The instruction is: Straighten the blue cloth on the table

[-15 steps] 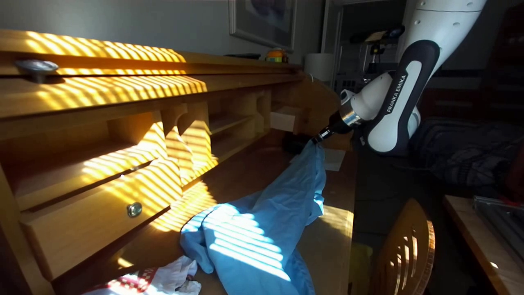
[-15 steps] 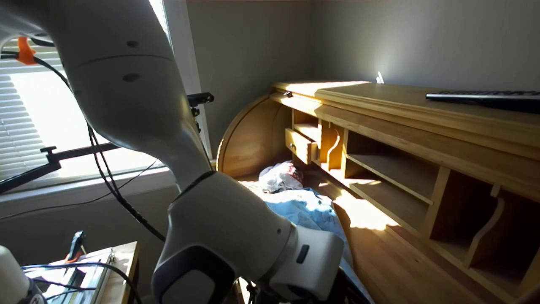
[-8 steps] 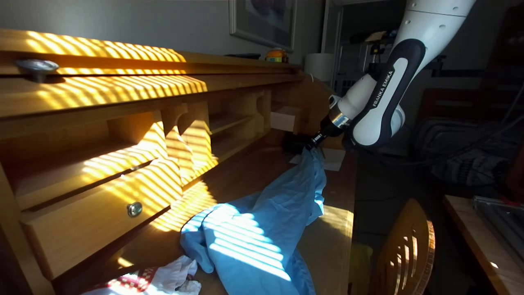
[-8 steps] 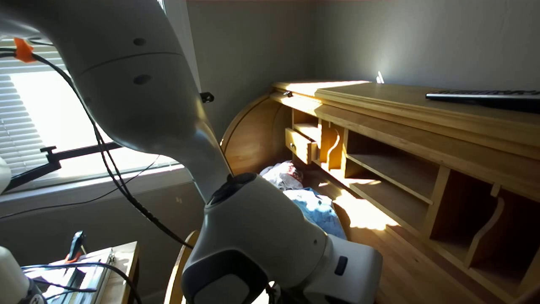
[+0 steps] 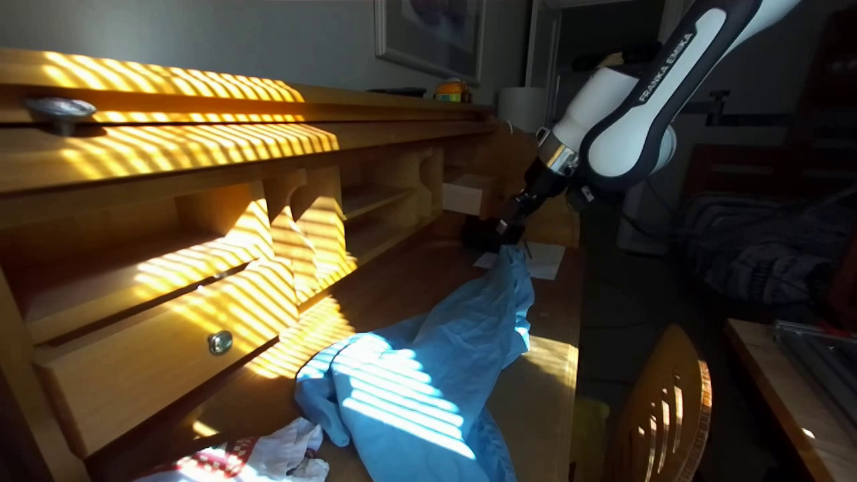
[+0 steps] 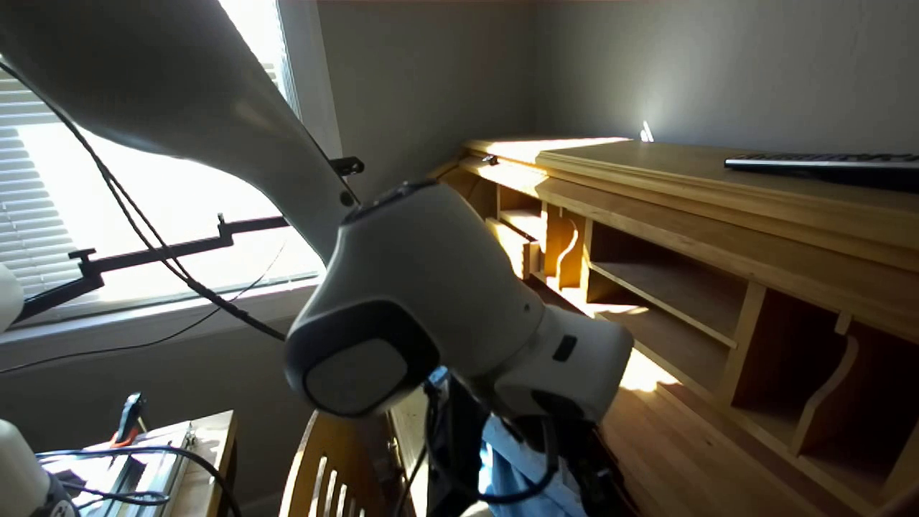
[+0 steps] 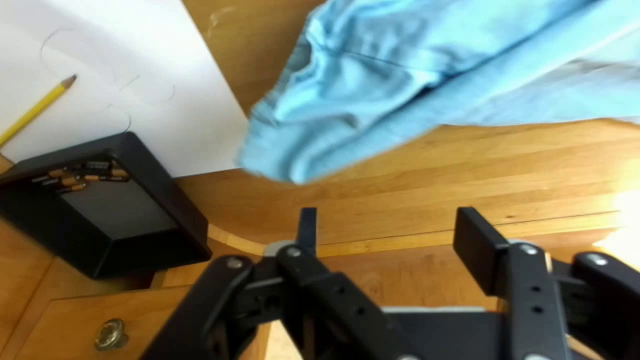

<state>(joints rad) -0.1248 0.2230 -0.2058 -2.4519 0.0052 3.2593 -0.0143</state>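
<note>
The blue cloth (image 5: 428, 361) lies rumpled and lengthwise on the wooden desk table (image 5: 546, 381), its far end narrowed to a raised, bunched tip. In the wrist view that gathered end of the cloth (image 7: 360, 95) is above the fingertips and apart from them. My gripper (image 7: 385, 222) is open, with only bare wood showing between its fingers (image 7: 475, 245). In an exterior view the gripper (image 5: 510, 233) hovers just over the cloth's far tip. Most of the cloth (image 6: 528, 470) is hidden behind the arm in an exterior view.
Beside the cloth's tip are a white paper (image 7: 165, 75) with a yellow pencil (image 7: 37, 110) and a black tray (image 7: 170, 192). A white and red cloth (image 5: 274, 452) lies at the near end. Cubbies and a pulled-out drawer (image 5: 167, 361) line the back; a chair (image 5: 663, 408) stands in front.
The gripper has opened and let go of the blue cloth, whose tip has sunk a little. The arm first moved down and toward the cubbies, then its forearm rose and the hand tilted steeper.
</note>
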